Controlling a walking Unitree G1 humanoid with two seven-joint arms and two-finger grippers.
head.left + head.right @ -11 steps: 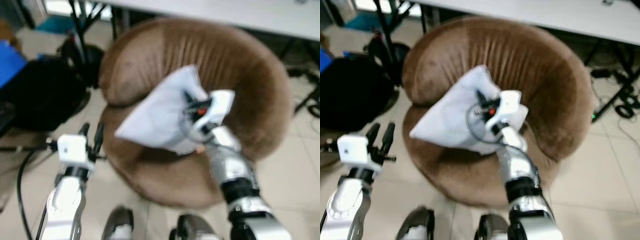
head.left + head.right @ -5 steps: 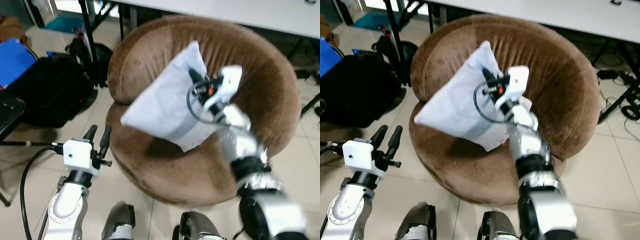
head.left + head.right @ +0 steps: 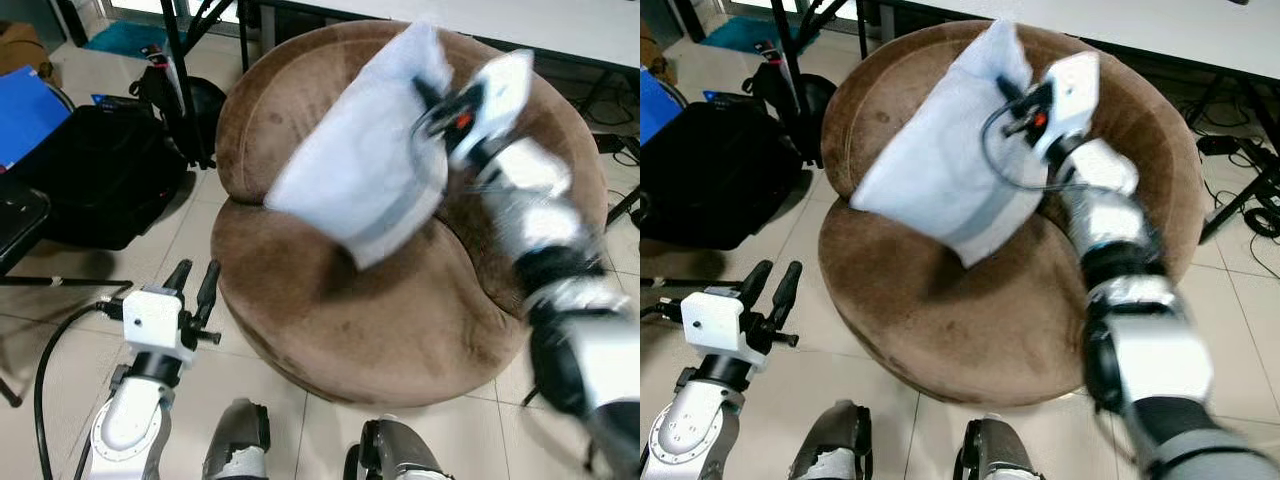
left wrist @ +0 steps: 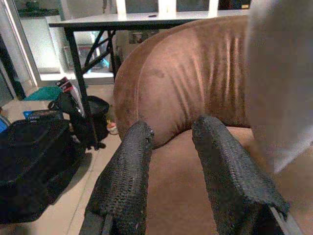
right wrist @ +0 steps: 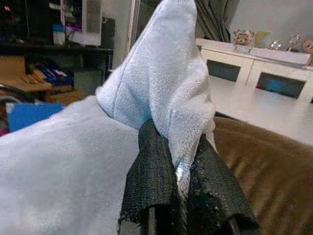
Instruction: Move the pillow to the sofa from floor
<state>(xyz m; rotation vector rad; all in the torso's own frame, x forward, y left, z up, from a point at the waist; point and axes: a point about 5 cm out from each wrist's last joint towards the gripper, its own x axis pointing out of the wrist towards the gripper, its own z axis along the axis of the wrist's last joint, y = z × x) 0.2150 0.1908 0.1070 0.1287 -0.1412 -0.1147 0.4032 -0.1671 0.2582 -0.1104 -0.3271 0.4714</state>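
Observation:
A pale blue pillow (image 3: pixel 950 160) hangs in the air over the round brown sofa chair (image 3: pixel 970 310), held by one corner. My right gripper (image 5: pixel 178 188) is shut on that corner, its black fingers (image 5: pixel 151 186) pinching the fabric near the chair's backrest (image 3: pixel 290 90). The pillow (image 3: pixel 365 170) looks blurred. My left gripper (image 3: pixel 193 282) stands open, low at the left beside the chair's front edge, with nothing between its fingers (image 4: pixel 127 181). The left wrist view looks at the chair's brown side (image 4: pixel 186 83).
A black bag (image 3: pixel 90 170) and a blue item (image 3: pixel 25 110) lie on the tiled floor at the left. A white table (image 3: pixel 1160 30) with black legs stands behind the chair. Cables (image 3: pixel 1250 220) trail at the right. My feet (image 3: pixel 240 455) stand before the chair.
My right arm has lifted the pillow up and further back over the chair, toward the backrest. The left arm has hardly moved.

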